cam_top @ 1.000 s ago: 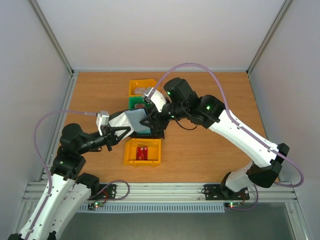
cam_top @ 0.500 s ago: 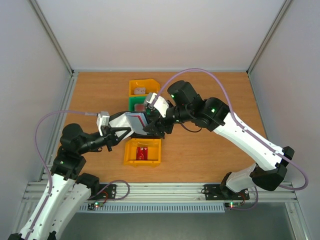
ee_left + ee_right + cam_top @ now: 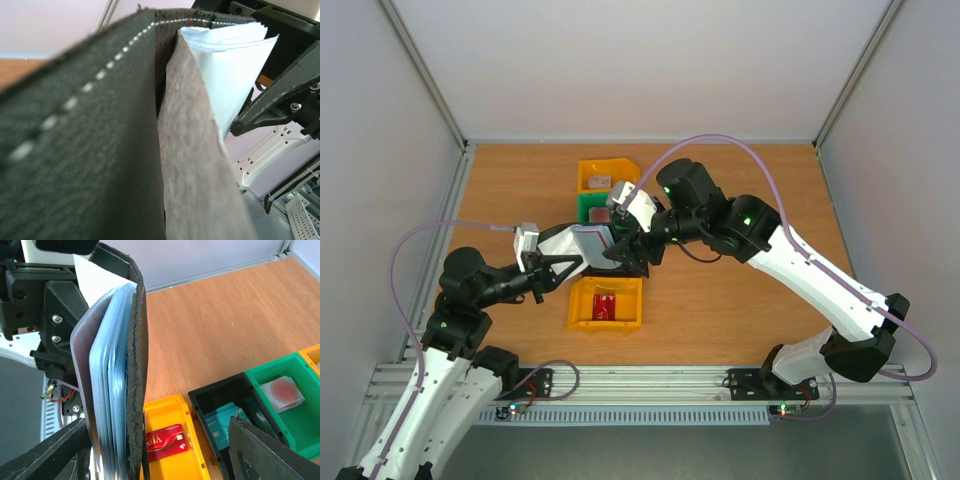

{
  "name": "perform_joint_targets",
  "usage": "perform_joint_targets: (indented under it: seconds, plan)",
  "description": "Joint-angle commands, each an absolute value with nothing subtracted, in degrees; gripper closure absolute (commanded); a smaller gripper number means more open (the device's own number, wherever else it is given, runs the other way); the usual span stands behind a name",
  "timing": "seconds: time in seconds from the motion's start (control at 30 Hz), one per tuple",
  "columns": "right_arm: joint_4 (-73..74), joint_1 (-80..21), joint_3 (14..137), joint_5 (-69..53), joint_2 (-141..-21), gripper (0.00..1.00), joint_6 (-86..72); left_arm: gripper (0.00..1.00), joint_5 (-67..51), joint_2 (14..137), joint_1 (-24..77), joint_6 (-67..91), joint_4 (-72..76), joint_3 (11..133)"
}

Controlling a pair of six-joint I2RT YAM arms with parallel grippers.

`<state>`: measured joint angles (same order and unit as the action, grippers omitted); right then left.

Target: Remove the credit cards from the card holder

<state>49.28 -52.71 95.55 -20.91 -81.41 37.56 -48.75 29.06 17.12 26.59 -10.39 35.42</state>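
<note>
Black card holder [image 3: 584, 243] fast in the closed left pincer [image 3: 575, 265], straddled by the wide-open, empty right pincer [image 3: 623, 251].

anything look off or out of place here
Nothing spilled or misplaced. The card holder hangs open in mid-air, pinched by the left gripper; its black edge looks rough and worn. The red card lies flat in the near yellow bin.

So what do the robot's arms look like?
The left arm and right arm are white tubes with chunky black joints and little green lights. A thin purple cable loops off each. The left hand and right hand are black, with two pointy fingers.
</note>
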Motion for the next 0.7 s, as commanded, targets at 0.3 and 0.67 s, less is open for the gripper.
perform_joint_targets:
  seconds: [0.3,0.67]
  plan:
    - [49.7,-52.0,96.3,-25.6,-79.8,0.22,38.1,1.0,-50.4,28.6,17.2,27.1,-5.8,34.9]
    - [50.1,-52.0,96.7,-25.7,-79.8,0.16,38.2,1.0,-50.6,28.6,17.3,27.1,-5.6,34.7]
